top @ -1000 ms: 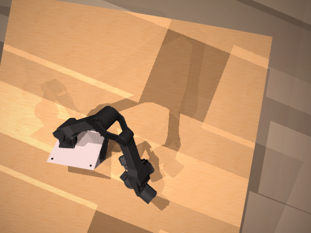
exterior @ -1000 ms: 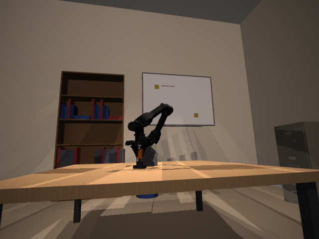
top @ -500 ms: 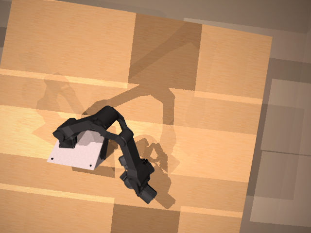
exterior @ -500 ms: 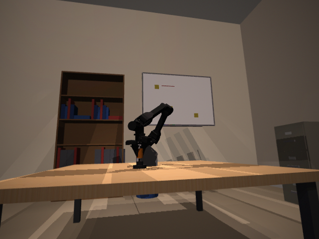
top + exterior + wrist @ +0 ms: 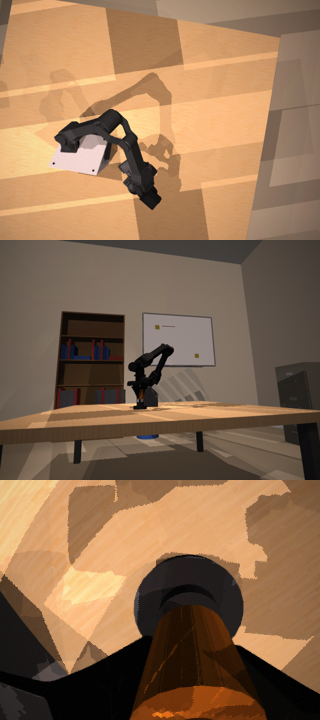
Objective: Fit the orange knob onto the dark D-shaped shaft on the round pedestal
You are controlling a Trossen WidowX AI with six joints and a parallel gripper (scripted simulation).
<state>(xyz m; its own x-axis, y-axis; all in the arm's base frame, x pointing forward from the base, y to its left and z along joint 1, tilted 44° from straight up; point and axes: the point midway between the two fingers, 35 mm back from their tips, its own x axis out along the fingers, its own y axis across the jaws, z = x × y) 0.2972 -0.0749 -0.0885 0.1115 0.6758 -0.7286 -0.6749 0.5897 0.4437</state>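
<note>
From left, we see brown bookshelf (image 5: 93, 313), flat-boarded. Next, our black fingers (image 5: 135, 391) pinch smooth, cylindrical orange knob (image 5: 141, 394) (image 5: 195, 655), upright above dark round pedestal (image 5: 139, 407) (image 5: 187, 572) on wood-grained desk (image 5: 219, 116) (image 5: 155, 427) (image 5: 165, 520). Shaft's fit in knob, we cannot tell. Farther right: glossy-pale rectangular whiteboard (image 5: 180, 340), then boxy grey filing cabinet (image 5: 292, 387).

Top view: tabletop (image 5: 219, 121) (image 5: 160, 427) (image 5: 200, 530) brightly lit at left edge, hard-edged shadows toward bottom edge; exterior dim, front edge legible; wrist shadows jagged.
</note>
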